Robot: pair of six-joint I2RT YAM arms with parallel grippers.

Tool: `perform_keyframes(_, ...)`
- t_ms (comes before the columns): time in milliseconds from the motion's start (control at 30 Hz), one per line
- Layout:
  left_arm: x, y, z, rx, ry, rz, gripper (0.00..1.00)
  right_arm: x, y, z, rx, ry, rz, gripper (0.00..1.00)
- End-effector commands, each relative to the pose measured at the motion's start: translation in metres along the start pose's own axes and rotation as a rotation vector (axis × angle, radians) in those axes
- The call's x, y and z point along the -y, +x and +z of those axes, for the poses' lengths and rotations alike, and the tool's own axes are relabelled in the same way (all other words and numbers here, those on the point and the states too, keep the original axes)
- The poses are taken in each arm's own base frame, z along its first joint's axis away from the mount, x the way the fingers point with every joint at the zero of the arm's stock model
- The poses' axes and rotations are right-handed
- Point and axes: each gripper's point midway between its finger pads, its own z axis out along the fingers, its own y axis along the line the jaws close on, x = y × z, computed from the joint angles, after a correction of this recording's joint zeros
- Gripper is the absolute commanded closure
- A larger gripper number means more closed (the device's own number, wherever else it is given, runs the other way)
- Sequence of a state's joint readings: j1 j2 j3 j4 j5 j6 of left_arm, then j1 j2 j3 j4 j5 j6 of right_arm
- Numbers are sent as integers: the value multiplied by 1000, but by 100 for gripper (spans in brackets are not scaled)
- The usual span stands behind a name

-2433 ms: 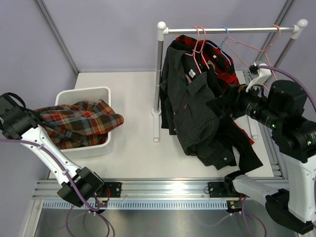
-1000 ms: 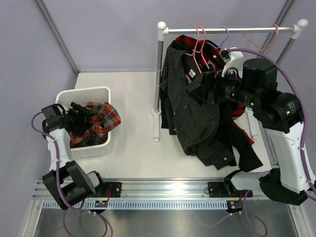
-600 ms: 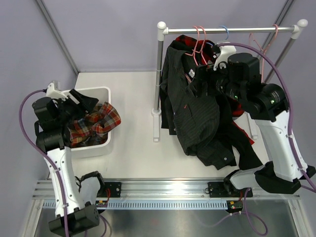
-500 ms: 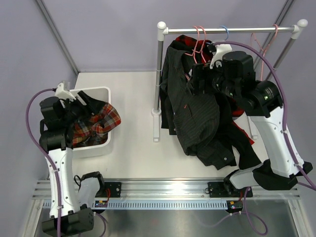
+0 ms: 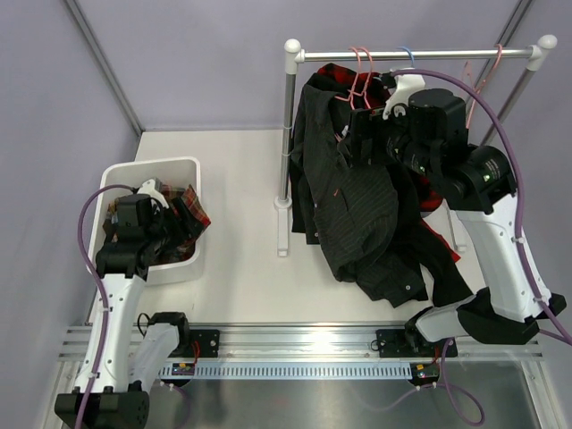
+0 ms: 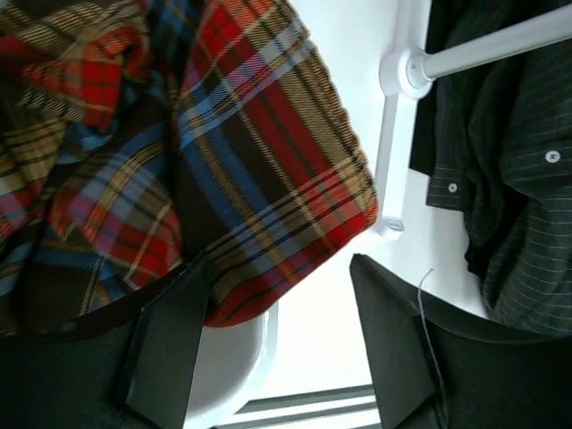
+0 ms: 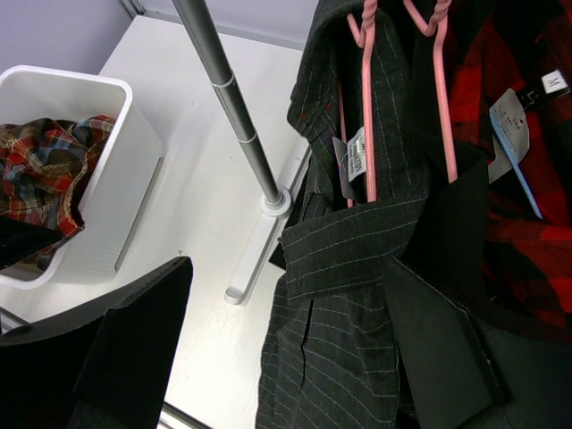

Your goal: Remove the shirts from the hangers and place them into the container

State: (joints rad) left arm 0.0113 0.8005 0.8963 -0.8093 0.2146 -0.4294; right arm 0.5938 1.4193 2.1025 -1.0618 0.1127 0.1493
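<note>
Our left gripper (image 6: 279,268) has swung in over the tub (image 5: 147,166). The plaid shirt (image 5: 186,214), earlier draped across the tub, now lies bunched inside with one hem over the rim. The jaws stand apart, clamping nothing. The right gripper (image 7: 288,268) has come up to the pinstriped shirt (image 7: 357,295), jaws wide. Its wrist view shows pink hangers (image 7: 368,134) inside the collars. Bare table separates tub and post (image 7: 228,98).

White tabletop (image 5: 241,197), evenly lit, enclosed by plain lavender wall panels (image 5: 197,63) with grey metal struts (image 5: 103,67). White-and-grey garment rail (image 5: 447,54) stands at rear right.
</note>
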Motion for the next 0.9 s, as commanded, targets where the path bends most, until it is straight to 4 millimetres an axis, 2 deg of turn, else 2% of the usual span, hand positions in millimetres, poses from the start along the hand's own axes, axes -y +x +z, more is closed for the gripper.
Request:
perform_keyframes(0, -11, -10, -8, 74, -66, 16, 37, -5, -16, -12, 73, -29, -8, 3)
perform_keyframes(233, -30, -10, 5, 19, -184, 13, 59, -18, -16, -20, 70, -100, 18, 3)
perform_keyframes(333, -41, -10, 18, -41, -244, 15, 65, -32, -23, -32, 86, -179, 42, 3)
perform_keyframes(367, -44, -6, 28, -83, -257, 9, 68, -37, -28, -39, 101, -209, 52, 3)
perform_keyframes(400, -42, -4, 32, -102, -245, 5, 71, -48, -32, -46, 104, -265, 83, 3)
perform_keyframes(467, -42, 0, 44, -140, -242, -12, 79, -63, -54, -68, 169, -353, 117, 3)
perform_keyframes(500, -40, 2, 47, -156, -231, -19, 83, -77, -63, -79, 181, -430, 164, 3)
perform_keyframes(533, -40, 3, 50, -166, -231, -27, 88, -86, -79, -98, 234, -494, 177, 3)
perform_keyframes(567, -40, 2, 52, -166, -232, -40, 90, -105, -83, -114, 229, -620, 177, 3)
perform_keyframes(600, -43, 0, 54, -169, -233, -62, 93, -118, -101, -131, 278, -707, 221, 2)
perform_keyframes(633, -45, -4, 54, -152, -239, -80, 93, -127, -109, -141, 292, -773, 239, 2)
perform_keyframes(667, -47, -6, 54, -139, -238, -108, 93, -140, -110, -162, 287, -886, 238, 1)
perform_keyframes(700, -44, -11, 49, -113, -214, -125, 92, -150, -122, -171, 305, -973, 300, 1)
perform_keyframes(800, -40, -30, 36, -32, -206, -144, 85, -163, -130, -196, 275, -1120, 373, 0)
perform_keyframes(833, -36, -35, 28, -4, -198, -141, 77, -163, -131, -200, 276, -1124, 377, 1)
perform_keyframes(867, -33, -40, 22, 12, -193, -146, 65, -161, -133, -203, 291, -1109, 389, 0)
